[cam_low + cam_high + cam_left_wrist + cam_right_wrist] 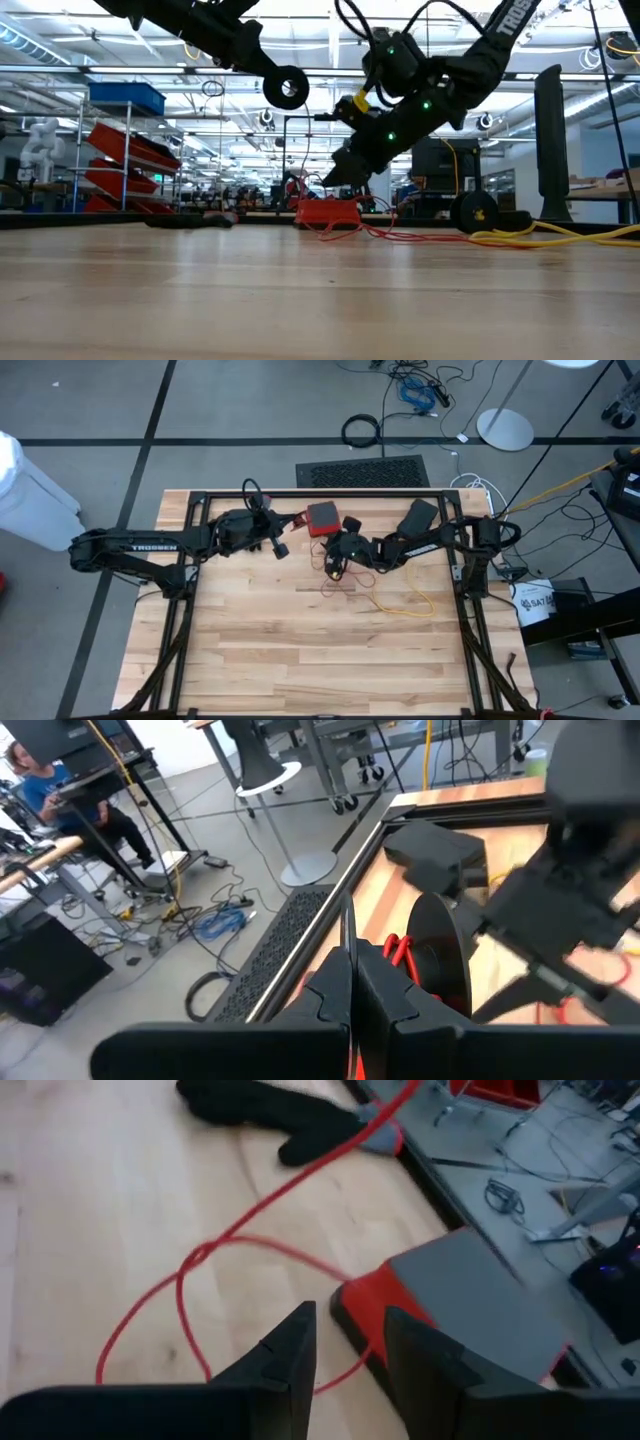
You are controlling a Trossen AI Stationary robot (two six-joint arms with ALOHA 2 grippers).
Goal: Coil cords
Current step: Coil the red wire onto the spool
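Note:
A thin red cord point(338, 588) lies in loose loops on the wooden table and runs to a red box point(322, 518). A yellow cord point(412, 607) lies slack to its right. My right gripper point(350, 1348) is open, tilted down just above the table; its fingers stand over the box's corner point(365, 1315) and the red cord point(180, 1295), touching neither. My left gripper point(278, 548) is raised left of the box and shut, with a black ring-shaped coil point(287, 88) at its tips. My left gripper is shut on the black coil point(440, 955), which is lifted clear of the table and stands on edge. Its own fingers point(330, 1000) hide the place of contact, so I cannot tell which part of the coil they have.
A black glove point(290, 1115) lies on the table beyond the red cord. A flat black box point(418, 515) sits at the far right by the frame rail. The near half of the table point(320, 660) is bare wood.

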